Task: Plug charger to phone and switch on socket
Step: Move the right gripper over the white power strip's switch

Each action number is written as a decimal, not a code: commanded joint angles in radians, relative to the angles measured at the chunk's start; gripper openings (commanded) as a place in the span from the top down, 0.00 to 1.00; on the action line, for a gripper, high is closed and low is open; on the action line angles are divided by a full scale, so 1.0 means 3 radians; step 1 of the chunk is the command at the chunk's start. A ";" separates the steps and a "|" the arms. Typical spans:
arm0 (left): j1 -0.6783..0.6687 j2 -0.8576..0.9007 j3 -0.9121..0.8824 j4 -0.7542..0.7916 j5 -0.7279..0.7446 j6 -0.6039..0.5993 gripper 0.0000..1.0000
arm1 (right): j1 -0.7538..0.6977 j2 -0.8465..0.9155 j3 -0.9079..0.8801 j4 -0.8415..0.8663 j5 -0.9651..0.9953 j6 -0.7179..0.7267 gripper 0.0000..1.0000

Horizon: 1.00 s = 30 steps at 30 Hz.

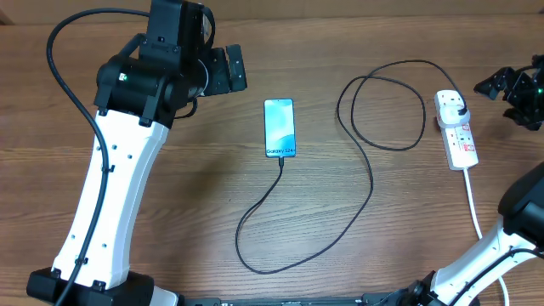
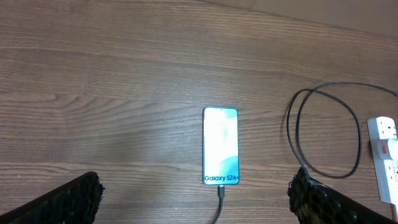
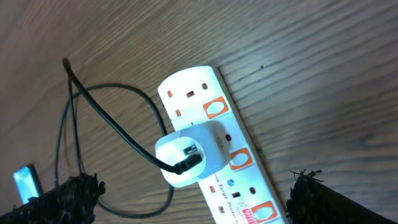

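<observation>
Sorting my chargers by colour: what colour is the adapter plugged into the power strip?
White adapter, with a black cable entering it; the right wrist view shows it best.

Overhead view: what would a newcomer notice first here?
The phone lies mid-table, and its lit blue-teal screen is the brightest thing there. A long black cable runs from its near end in big loops to a white power strip on the right side of the table. A white adapter sits plugged into the strip.
</observation>
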<state>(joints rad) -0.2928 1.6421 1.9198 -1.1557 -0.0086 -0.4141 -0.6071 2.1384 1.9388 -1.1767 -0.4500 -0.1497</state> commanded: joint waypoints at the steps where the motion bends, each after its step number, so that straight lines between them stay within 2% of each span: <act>1: 0.0014 0.0025 0.0036 0.0001 0.0004 0.0061 0.01 | 0.0010 -0.0153 0.0076 0.0015 -0.0312 -0.0412 0.00; 5: 0.0014 0.0025 0.0036 0.0001 0.0005 0.0061 0.01 | 0.0010 -0.0146 -0.0003 0.0024 -0.0754 -0.0763 0.00; 19: 0.0014 0.0025 0.0036 0.0001 0.0004 0.0060 0.00 | 0.0013 -0.0066 -0.0300 0.0197 -0.0748 -0.0765 0.00; 30: 0.0014 0.0025 0.0036 0.0001 0.0004 0.0060 0.00 | 0.0048 -0.0057 -0.0730 0.0599 -0.0727 -0.0739 0.00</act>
<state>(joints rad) -0.2928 1.6421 1.9198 -1.1557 -0.0086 -0.4141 -0.6048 2.1384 1.7580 -1.0069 -0.6552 -0.3672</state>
